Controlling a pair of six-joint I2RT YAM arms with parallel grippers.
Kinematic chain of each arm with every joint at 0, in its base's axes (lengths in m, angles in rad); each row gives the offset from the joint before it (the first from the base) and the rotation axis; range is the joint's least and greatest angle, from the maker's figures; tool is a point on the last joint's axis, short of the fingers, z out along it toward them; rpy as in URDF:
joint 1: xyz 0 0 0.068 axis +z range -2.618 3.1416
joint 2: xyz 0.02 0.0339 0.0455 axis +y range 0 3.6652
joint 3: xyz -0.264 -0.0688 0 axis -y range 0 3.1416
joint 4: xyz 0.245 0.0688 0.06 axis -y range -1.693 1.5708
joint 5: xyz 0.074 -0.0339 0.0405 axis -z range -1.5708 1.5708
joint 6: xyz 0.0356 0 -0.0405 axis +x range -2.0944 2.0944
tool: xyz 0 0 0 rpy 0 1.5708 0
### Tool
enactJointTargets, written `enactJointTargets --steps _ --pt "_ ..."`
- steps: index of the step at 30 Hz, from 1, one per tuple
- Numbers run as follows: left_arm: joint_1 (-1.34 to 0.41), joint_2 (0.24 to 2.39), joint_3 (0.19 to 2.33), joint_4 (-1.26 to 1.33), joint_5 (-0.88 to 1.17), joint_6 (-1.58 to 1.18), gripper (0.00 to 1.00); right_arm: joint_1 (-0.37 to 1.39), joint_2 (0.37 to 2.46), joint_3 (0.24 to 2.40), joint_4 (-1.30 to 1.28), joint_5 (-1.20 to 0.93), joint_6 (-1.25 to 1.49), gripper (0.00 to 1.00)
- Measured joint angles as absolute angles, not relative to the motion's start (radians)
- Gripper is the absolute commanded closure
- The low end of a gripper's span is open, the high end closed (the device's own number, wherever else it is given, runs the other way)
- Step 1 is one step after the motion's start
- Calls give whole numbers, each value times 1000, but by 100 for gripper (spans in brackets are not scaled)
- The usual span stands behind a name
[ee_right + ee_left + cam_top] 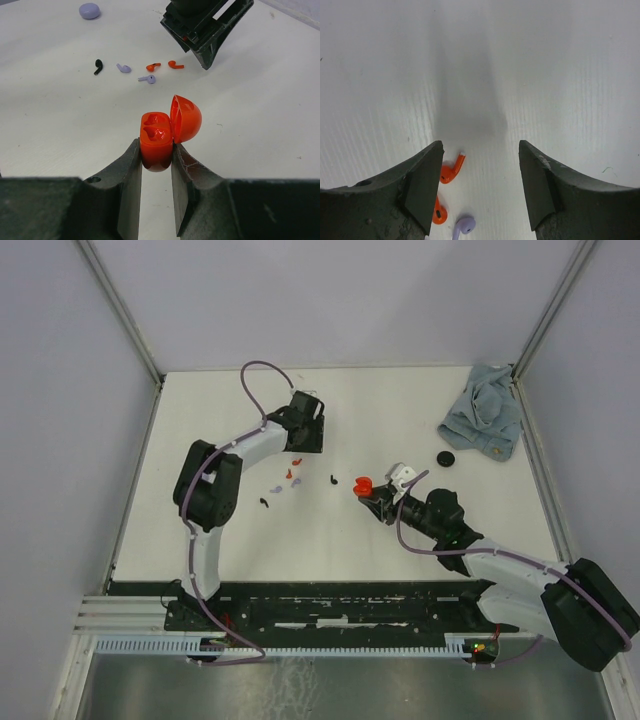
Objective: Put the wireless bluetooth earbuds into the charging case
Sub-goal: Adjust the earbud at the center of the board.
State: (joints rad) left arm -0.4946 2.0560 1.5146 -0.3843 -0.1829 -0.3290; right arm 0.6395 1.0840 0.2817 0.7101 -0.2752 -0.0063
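The red charging case (157, 142) stands with its lid (186, 118) swung open and two empty wells showing. My right gripper (156, 150) is shut on its lower body; from above, case (364, 484) and right gripper (372, 496) sit mid-table. Several earbuds lie loose to the left: two red ones (153, 66) (175, 64), two lilac (123, 68) (148, 79) and a black one (98, 66). My left gripper (480, 146) hangs open just above them, nothing between its fingers. One red earbud (452, 169) lies by its left finger, with another red one (439, 212) and a lilac one (464, 226) nearer the camera.
A crumpled blue-grey cloth (483, 420) lies at the back right, a black round disc (446, 459) in front of it. A small white piece (402, 472) is fixed to the right gripper. A lilac disc (90, 10) rests farther left. Another black earbud (333, 480) lies near the case.
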Motion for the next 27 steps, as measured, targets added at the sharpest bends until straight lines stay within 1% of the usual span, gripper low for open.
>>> enactJointTargets --steps 6,13,27 --pt "-495 2130 1559 -410 -151 -311 33 640 1090 282 709 -274 -6 91" --pt "-492 2136 1559 -419 -98 -295 38 640 1078 282 700 -262 -7 91" --pt "-493 2054 1445 -417 10 -295 40 640 1044 282 667 -249 -14 91"
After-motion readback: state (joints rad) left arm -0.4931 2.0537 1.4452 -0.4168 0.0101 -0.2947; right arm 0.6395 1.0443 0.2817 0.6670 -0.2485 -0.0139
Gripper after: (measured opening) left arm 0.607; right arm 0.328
